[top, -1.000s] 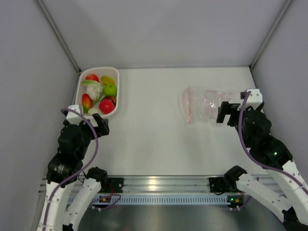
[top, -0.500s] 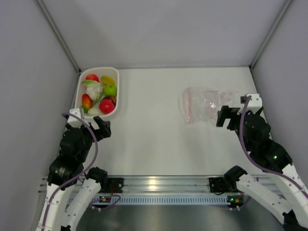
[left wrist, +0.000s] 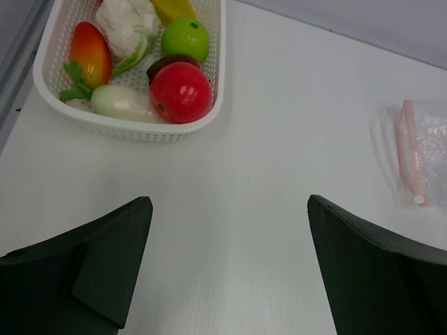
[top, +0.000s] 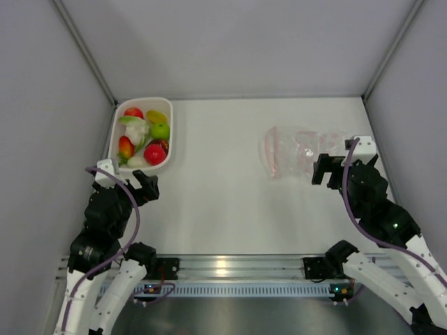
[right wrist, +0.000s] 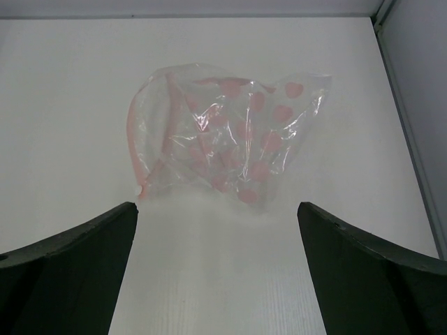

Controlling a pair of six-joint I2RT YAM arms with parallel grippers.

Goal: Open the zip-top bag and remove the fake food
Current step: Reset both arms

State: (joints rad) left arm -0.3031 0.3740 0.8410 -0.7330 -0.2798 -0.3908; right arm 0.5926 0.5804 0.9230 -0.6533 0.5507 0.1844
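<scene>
The zip-top bag (top: 297, 151) lies flat on the table at the right, clear with pink dots and a pink zip strip on its left edge; it looks empty. It also shows in the right wrist view (right wrist: 227, 136) and at the right edge of the left wrist view (left wrist: 419, 150). The fake food (top: 143, 135) sits in the white basket (top: 167, 143) at the back left; a red tomato (left wrist: 181, 92), green fruit (left wrist: 185, 38) and white radish (left wrist: 124, 102) show. My left gripper (left wrist: 230, 269) is open and empty, nearer than the basket. My right gripper (right wrist: 216, 272) is open and empty, just nearer than the bag.
Grey walls enclose the white table on the left, back and right. A metal rail (top: 237, 269) with the arm bases runs along the near edge.
Both arms have barely moved. The bag and basket have not moved.
</scene>
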